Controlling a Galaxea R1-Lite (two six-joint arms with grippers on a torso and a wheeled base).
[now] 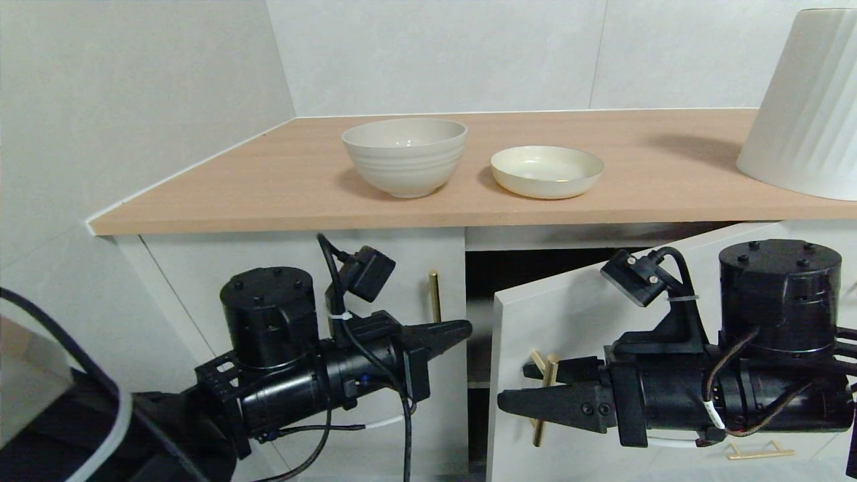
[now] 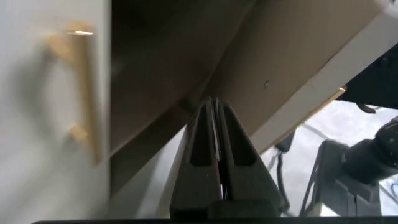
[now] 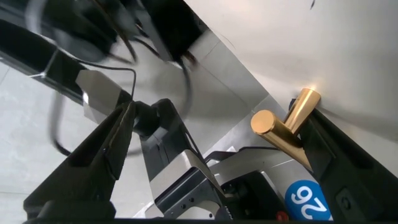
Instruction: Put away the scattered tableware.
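A deep ribbed cream bowl point(image 1: 405, 157) and a shallow cream dish point(image 1: 547, 171) stand side by side on the wooden countertop point(image 1: 268, 187). Both grippers are below it, in front of the cabinet. My left gripper point(image 1: 463, 329) is shut and empty, its tip point(image 2: 214, 109) at the dark gap of the cabinet opening point(image 1: 535, 268). My right gripper point(image 1: 517, 386) is open, its fingers either side of the gold handle point(image 1: 543, 395) of the partly open right door point(image 1: 569, 314). In the right wrist view the handle point(image 3: 292, 118) lies close to one finger point(image 3: 336, 162).
A large white ribbed lampshade point(image 1: 803, 100) stands at the counter's right end. The left cabinet door point(image 1: 301, 261) is shut, with a gold handle point(image 1: 434, 294) point(image 2: 84, 93). Another gold handle point(image 1: 760, 453) sits low on the right. Walls close off the left and back.
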